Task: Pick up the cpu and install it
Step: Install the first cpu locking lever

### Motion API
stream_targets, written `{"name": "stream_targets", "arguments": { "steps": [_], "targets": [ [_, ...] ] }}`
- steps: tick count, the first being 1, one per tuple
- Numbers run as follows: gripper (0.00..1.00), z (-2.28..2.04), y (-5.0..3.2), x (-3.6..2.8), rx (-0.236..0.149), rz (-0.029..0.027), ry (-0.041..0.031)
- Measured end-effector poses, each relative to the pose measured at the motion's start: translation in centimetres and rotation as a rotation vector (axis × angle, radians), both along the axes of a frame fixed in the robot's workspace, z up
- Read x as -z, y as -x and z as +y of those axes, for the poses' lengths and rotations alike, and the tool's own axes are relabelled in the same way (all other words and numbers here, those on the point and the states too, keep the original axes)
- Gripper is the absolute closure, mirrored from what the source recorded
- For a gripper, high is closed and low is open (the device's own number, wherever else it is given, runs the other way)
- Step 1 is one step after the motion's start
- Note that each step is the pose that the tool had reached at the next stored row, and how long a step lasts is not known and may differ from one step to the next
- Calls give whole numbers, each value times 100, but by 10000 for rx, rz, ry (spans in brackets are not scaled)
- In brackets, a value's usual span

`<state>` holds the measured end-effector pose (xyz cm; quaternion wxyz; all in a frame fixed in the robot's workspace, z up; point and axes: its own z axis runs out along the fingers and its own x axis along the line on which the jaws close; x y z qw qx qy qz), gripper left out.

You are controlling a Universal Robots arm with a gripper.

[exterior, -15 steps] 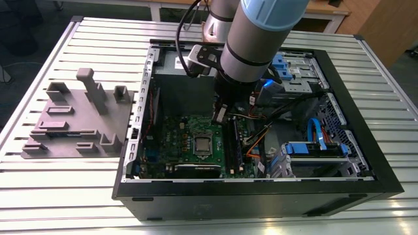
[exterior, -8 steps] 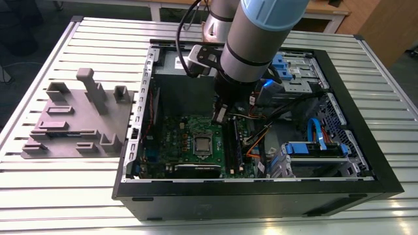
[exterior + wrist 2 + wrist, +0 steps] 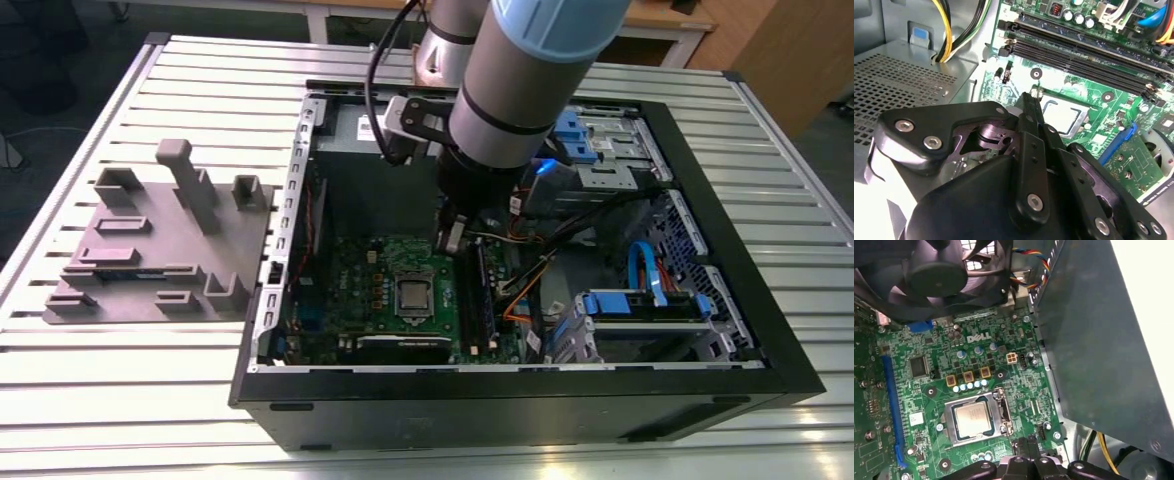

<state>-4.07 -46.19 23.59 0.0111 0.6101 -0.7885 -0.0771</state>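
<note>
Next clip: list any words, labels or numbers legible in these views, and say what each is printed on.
On the green motherboard circuit board: one white maker's logo in the first wrist view, a brand name and so left unquoted.
On the small square silver-topped cpu: faint markings, too small to read.
On the white sticker on that board: too small to read.
Nothing else is legible.

We see a slatted metal worktop (image 3: 107,380). On it rest an open computer case (image 3: 534,400) and, beside it toward the exterior view's left, a grey plastic fixture (image 3: 154,250).
</note>
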Motion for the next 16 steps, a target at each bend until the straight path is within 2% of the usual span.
{"name": "stream_targets", "arguments": {
  "steps": [2,3,6,8,10,16],
  "targets": [
    [90,-2,6,0,-31,-21,1],
    [90,-5,9,0,-63,-58,2],
    [90,-7,9,3,-336,-249,-2],
    [90,-7,9,3,-548,-333,-2],
    [90,-8,9,2,-737,-353,-4],
    [90,-9,39,2,-1109,-367,-9]
  ]
}}
